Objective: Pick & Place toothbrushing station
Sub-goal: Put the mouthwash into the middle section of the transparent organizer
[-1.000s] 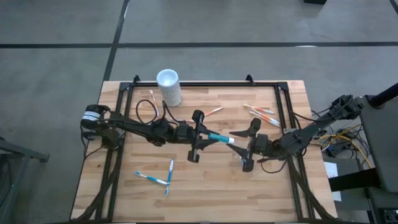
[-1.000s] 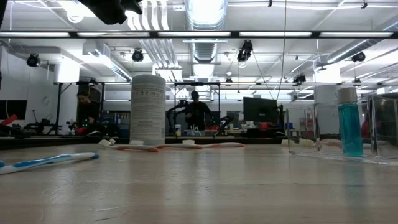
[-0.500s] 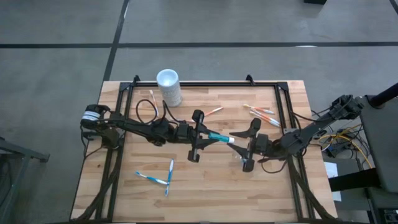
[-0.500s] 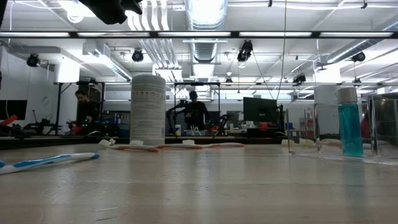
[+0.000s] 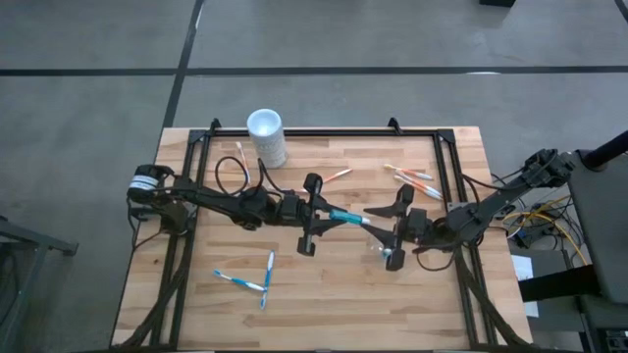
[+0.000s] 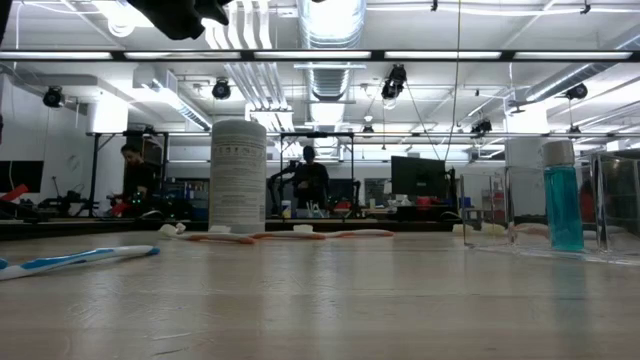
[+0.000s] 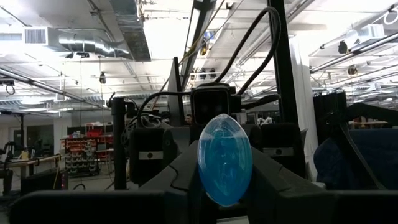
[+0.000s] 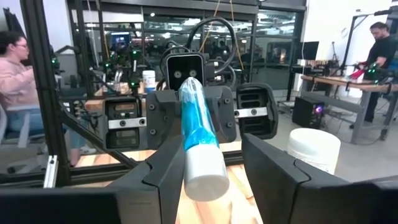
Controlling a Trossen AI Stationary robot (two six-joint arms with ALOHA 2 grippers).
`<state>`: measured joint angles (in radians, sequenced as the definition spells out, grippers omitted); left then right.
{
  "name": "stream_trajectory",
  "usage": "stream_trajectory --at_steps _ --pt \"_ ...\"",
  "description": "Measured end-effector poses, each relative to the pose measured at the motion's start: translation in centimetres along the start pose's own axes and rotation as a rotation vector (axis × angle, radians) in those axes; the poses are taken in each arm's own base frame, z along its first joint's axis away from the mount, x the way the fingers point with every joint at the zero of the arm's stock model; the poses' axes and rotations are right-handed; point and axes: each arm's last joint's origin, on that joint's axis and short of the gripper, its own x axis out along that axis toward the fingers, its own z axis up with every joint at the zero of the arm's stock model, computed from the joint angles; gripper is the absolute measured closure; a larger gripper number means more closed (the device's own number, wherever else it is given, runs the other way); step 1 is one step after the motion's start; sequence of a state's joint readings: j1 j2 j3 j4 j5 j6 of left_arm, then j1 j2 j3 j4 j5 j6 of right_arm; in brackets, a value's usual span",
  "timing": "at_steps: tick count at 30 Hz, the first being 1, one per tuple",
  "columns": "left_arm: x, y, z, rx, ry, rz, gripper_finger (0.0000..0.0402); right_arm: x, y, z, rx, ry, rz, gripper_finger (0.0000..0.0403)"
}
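My left gripper (image 5: 326,213) is shut on a blue see-through tube (image 5: 343,216) with a white cap (image 5: 365,222), held above the table's middle. My right gripper (image 5: 381,227) is open and faces it, with its fingers on either side of the capped end (image 8: 206,177). A see-through clear container (image 6: 500,215) stands at the right of the low view, and a teal, pale-capped thing (image 6: 563,205) shows in or behind it. Blue-and-white toothbrushes (image 5: 253,279) lie flat at the near left. Orange-and-white ones (image 5: 412,178) lie flat at the far right. My left gripper pinches the tube's end opposite the cap (image 5: 334,213) between its two fingers. They come level from the table's left and lie along the tube. The tube sticks out level toward the right gripper, clear of the table. Whether my right gripper touches the cap, I cannot tell.
A taller opaque white cup (image 5: 267,135) stands at the far left, with one orange toothbrush (image 5: 337,176) right of it. A black cable loop (image 5: 232,172) lies near the left arm. Dark frame rails (image 5: 294,132) border the wooden table. People show in the room beyond.
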<state>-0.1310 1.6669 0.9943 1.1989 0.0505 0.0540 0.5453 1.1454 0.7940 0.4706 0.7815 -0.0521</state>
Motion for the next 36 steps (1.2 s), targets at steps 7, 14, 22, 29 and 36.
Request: stream_trajectory --at_steps 7,14,22,29,36 --pt "0.0 0.02 0.04 0.022 -0.004 0.0 0.0314 0.01 0.01 -0.02 0.024 0.001 0.003 0.0261" --pt "0.0 0.01 0.21 0.036 -0.022 -0.003 0.0314 0.02 0.15 -0.07 0.023 0.002 0.049 0.0264" --pt "0.0 0.0 0.28 0.042 -0.029 -0.002 0.0314 0.02 0.21 -0.11 0.014 0.002 0.066 0.0275" --pt "0.0 0.0 0.27 0.04 -0.028 -0.003 0.0314 0.03 0.21 -0.11 0.01 0.002 0.067 0.0297" --pt "0.0 0.01 0.27 0.037 -0.028 -0.002 0.0314 0.03 0.21 -0.11 0.011 0.002 0.067 0.0295"
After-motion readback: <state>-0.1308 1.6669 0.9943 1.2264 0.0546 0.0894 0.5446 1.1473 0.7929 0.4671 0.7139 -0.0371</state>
